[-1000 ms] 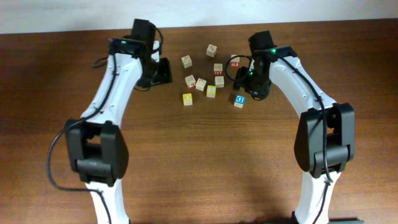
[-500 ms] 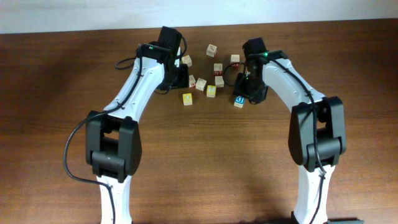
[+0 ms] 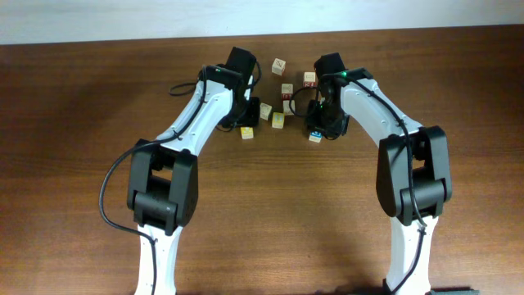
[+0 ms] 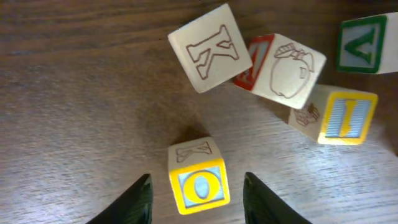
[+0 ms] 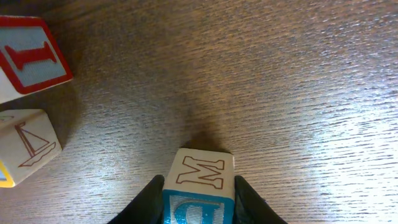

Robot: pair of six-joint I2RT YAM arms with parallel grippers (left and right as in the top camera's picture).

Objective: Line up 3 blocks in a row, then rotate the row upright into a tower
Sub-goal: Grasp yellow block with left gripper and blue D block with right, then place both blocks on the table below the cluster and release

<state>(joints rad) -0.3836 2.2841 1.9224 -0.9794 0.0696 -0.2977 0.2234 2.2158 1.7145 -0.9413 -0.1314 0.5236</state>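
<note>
A yellow "O" block (image 4: pixel 198 178) lies on the table between the fingers of my left gripper (image 4: pixel 198 177), which is open with a gap on each side. From overhead that block (image 3: pixel 246 132) sits just in front of the left gripper (image 3: pixel 250 115). A second yellow block (image 4: pixel 345 115), with an "I" face, lies to the right (image 3: pixel 278 120). My right gripper (image 5: pixel 199 180) is closing on the blue "D" block (image 5: pixel 200 186), both fingers against its sides and the "M" face turned away. Overhead, this block (image 3: pixel 314 136) is under the right gripper (image 3: pixel 321 124).
Other cubes are scattered behind: a "K" cube (image 4: pixel 210 46), an apple cube with a red side (image 4: pixel 289 65) and a green "A" cube (image 4: pixel 364 43). A red "I" cube (image 5: pixel 28 59) and a sailboat cube (image 5: pixel 25 146) lie left of the right gripper.
The left arm swung right and came down around the yellow "O" block. The right gripper shifted slightly left and began closing on the blue "D" block.
</note>
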